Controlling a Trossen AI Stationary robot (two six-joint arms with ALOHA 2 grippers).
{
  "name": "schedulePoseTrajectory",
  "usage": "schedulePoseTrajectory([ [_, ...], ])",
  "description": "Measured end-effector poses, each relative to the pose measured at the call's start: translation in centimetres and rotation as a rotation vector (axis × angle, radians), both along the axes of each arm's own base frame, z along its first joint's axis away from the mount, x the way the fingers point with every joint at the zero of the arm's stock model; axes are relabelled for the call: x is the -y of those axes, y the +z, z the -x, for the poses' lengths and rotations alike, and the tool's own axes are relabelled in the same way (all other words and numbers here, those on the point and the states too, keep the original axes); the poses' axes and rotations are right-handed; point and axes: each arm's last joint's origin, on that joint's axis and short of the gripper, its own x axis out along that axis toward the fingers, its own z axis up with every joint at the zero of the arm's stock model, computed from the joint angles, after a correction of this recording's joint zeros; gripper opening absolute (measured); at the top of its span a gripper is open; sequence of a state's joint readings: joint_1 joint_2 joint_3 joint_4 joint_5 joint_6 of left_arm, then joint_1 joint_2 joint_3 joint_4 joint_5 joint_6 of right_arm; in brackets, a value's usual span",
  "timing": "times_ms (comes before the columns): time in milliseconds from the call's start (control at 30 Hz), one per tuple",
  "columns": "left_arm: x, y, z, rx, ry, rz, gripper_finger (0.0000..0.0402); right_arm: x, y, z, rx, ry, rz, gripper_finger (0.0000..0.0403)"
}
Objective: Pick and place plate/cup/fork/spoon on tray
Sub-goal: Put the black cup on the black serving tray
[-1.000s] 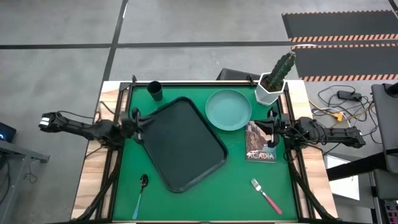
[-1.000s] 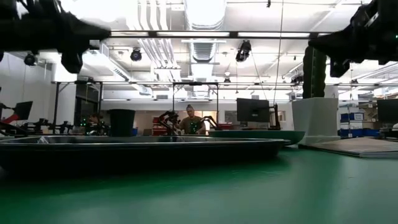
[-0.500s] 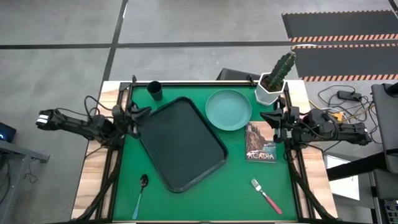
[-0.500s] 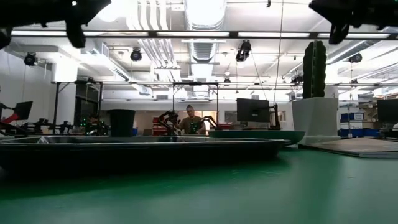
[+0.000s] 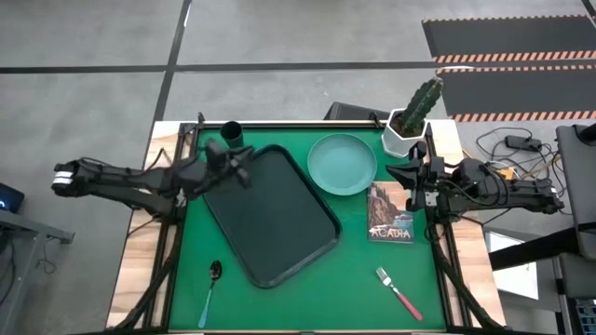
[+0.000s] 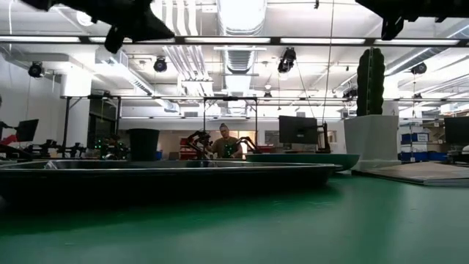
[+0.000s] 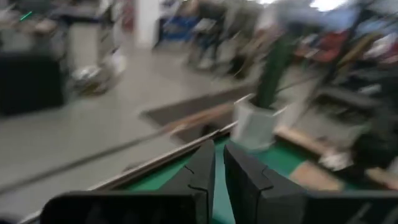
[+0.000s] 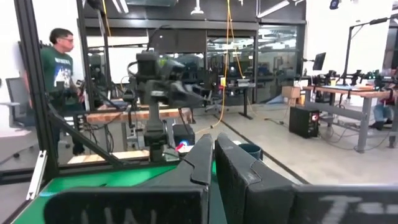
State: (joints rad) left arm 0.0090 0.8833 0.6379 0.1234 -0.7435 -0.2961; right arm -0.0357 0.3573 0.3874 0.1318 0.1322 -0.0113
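Both pincers moved — left pincer (image 5: 244, 160), pressed together, now over the tray (image 5: 279, 223).

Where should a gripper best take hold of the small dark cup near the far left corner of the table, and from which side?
Probably from straight above, with one finger inside the cup and one outside its wall. It stands upright with its mouth open upward, and its rim is narrow. Choose the side away from the tray, which lies close beside it. The left gripper is the nearest.

Teal plate (image 5: 342, 164), dark tray (image 5: 272, 214), red-handled fork (image 5: 399, 293), green table (image 5: 354, 251).
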Motion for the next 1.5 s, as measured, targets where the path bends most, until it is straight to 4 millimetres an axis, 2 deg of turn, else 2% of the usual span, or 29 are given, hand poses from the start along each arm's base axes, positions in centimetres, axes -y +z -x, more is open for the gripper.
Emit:
schedulePoseTrajectory([
  [200,-4.3,-0.8,-0.9,-0.314,0.206,0.141,0.0017,0.0,0.2,0.3,0.015,-0.004,0.016,0.0009],
  [300,-6.9,-1.7,-0.9,-0.416,0.229,0.246,0.0017,0.0,0.3,0.4,0.025,-0.005,0.025,0.0009],
  [433,-10.5,-3.0,-0.8,-0.448,0.189,0.384,0.0017,0.0,0.2,0.6,0.016,-0.005,0.025,0.0009],
  [533,-12.9,-3.9,-0.3,-0.491,0.24,0.418,0.0017,0.0,0.1,0.7,0.006,-0.007,0.035,0.0009],
  [767,-16.9,-4.9,1.1,-0.528,0.359,0.491,0.0017,0.0,0.0,0.7,-0.005,-0.008,0.039,0.0009],
  [900,-17.9,-4.9,1.3,-0.537,0.341,0.512,0.0017,0.0,-0.2,0.7,-0.02,-0.008,0.04,0.0009],
  [1100,-17.7,-4.6,1.3,-0.573,0.287,0.534,0.0029,0.0,-0.3,0.7,-0.037,-0.007,0.04,0.0009],
  [1500,-17.0,-4.8,1.3,-0.697,0.207,0.515,0.0131,0.0,-0.5,0.6,-0.058,-0.007,0.039,0.0009],
])
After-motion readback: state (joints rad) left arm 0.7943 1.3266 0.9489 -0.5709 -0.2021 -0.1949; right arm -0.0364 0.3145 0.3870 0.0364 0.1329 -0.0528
